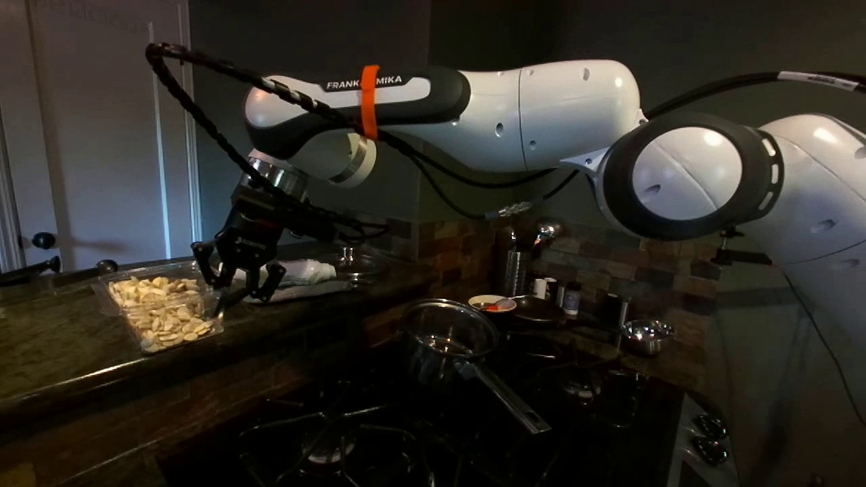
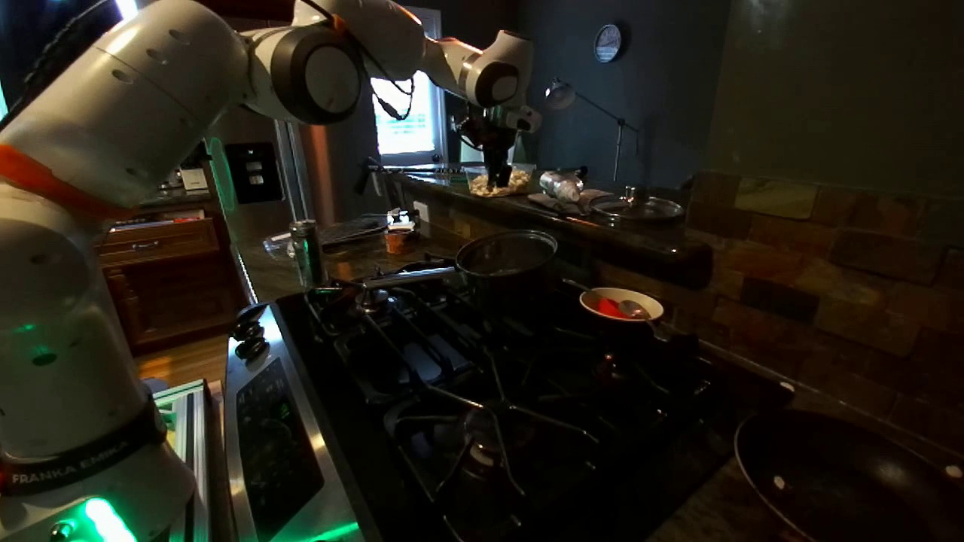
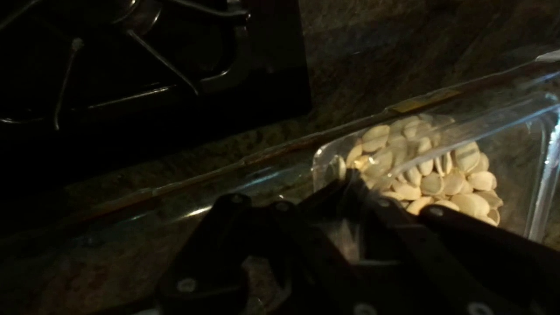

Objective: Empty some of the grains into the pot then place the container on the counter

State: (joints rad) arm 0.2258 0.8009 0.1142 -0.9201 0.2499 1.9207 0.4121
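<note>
Dark and close to the wrist camera, the gripper (image 3: pixel 351 186) is drawn tightly together, pinching one side wall of the clear container (image 3: pixel 541 183). Pale grains (image 3: pixel 450 179) lie heaped inside. In both exterior views the container is at the stove-side edge of the raised counter (image 1: pixel 47 345); whether its base touches the surface I cannot tell. Toward the counter's end corner are a pale rolled bundle (image 2: pixel 561 185) and a round lid (image 2: pixel 640 209). Lower down, the steel pot (image 1: pixel 426 362) stands on the black stovetop (image 2: pixel 633 467), its handle (image 1: pixel 504 396) pointing toward the edge with the control panel (image 2: pixel 279 436). A white bowl (image 2: pixel 592 307) is nearby.
</note>
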